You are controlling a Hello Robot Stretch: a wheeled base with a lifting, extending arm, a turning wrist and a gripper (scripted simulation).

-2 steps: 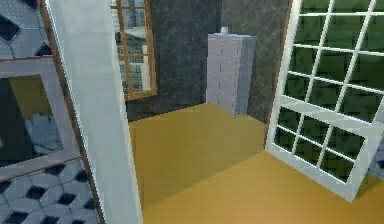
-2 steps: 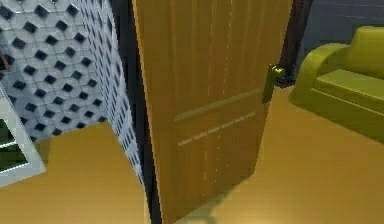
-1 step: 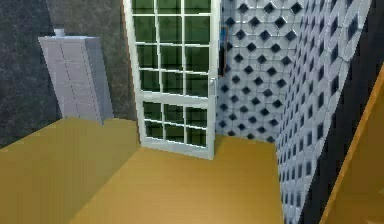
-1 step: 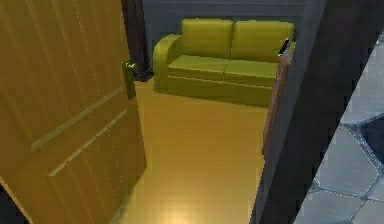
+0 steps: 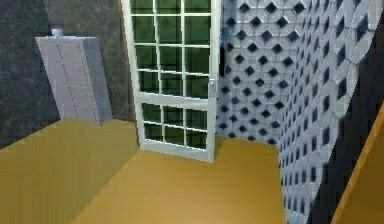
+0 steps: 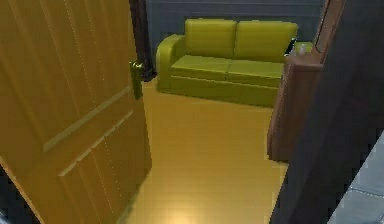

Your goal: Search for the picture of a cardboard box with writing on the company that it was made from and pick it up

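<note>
In the forward view a grey cabinet [image 5: 72, 78] is set flush to the dark wall, out of the way; a glazed door [image 5: 178, 75] is seen mid-frame and a tiled wall [image 5: 300, 90] at right. In the arm side view a wooden door [image 6: 65, 100] is swung wide, probably leaving passage toward the sofa [image 6: 230, 60], with a brown unit [image 6: 295, 105] at right. Where the box lies cannot be told, nor the gripper's state.

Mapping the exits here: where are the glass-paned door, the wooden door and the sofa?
glass-paned door [image 5: 172, 75], forward view, middle panes.
wooden door [image 6: 70, 105], arm side view, panel face.
sofa [image 6: 228, 68], arm side view, seat cushions.
</note>
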